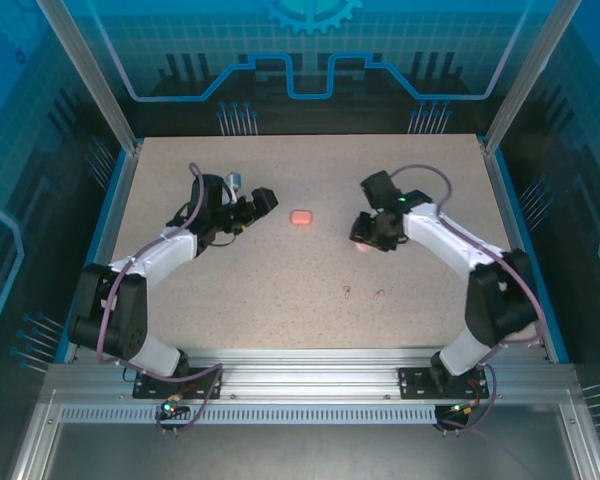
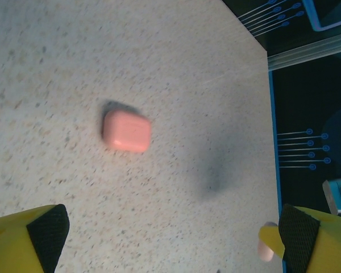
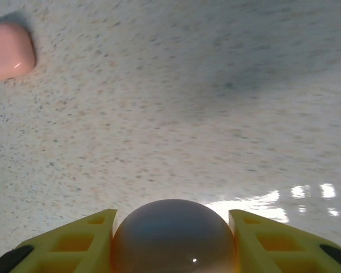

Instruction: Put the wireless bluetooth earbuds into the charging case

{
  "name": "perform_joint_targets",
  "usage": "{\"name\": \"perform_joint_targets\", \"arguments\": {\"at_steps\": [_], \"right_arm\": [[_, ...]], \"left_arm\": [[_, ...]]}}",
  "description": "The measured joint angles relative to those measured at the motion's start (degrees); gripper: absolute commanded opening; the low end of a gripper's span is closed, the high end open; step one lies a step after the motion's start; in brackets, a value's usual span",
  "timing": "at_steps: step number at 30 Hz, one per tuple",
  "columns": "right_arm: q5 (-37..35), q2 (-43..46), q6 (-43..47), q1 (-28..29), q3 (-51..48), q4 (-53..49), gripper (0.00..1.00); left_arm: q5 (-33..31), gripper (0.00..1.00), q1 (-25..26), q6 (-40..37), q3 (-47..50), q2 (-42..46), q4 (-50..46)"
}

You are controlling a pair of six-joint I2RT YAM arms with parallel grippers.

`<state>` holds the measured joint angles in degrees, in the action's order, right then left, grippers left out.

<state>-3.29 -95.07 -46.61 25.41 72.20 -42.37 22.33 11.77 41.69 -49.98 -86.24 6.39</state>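
**A:** Start at the left. What is the left gripper [image 2: 173, 227] doing?

**B:** It hangs over the table [image 1: 310, 310], left of centre, with its fingers spread wide. From its own wrist, the black pads [image 2: 47, 234] sit in the two bottom corners. There is only bare tabletop between them, so it holds nothing.

**A:** And the case?

**B:** The case [image 1: 301, 217] lies flat on the table about mid-width, in the far half. It is between the two grippers and touches neither. It is near the left gripper's tip, just to its right. From the left wrist it lies ahead of the open fingers, a pink pillow-like box. It looks closed, though that picture is blurred.

**A:** Now the right side.

**B:** The right gripper [image 1: 365, 238] is low over the table, near the case on its right. Its yellow fingers [image 3: 79, 244] stand partly closed around a rounded, glossy lump that fills the gap and touches both.

**A:** An earbud?

**B:** It looks too big for one. The lump [image 3: 173, 239] reads grey-pink in shadow up close. From above, a bit of pink shows under that gripper.

**A:** Is it resting on the table?

**B:** I cannot tell.

**A:** Where is the case from the right wrist?

**B:** In the top left corner, cut off by the edge, well apart from the held lump.
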Motion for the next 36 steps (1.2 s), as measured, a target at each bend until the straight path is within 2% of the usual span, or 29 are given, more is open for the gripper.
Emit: {"name": "perform_joint_targets", "arguments": {"at_steps": [4,9,15,21,30,36], "right_arm": [[1.1,-9.4,-3.7,3.5,7.1,0.0,0.41],[3.2,-17.6,-9.0,5.1,12.7,0.1,0.41],[5.4,-22.0,-15.9,5.2,16.4,0.1,0.41],[7.6,-23.0,-22.5,5.2,19.0,0.4,0.41],[10.3,-23.5,-29.0,4.9,20.7,0.5,0.41],[11.2,-23.5,-30.9,4.9,21.7,0.5,0.40]], "left_arm": [[0.0,0.99,0.0,2.0,7.2,1.7,6.4],[-1.0,0.99,1.1,4.0,12.4,2.6,14.6],[-4.6,0.98,7.3,6.3,16.4,1.6,25.0],[-10.0,0.94,13.4,7.6,19.3,-3.2,35.2],[-15.0,0.73,16.7,9.0,19.7,-10.5,44.4],[-16.6,0.66,17.9,9.7,19.2,-14.6,48.2]]}}
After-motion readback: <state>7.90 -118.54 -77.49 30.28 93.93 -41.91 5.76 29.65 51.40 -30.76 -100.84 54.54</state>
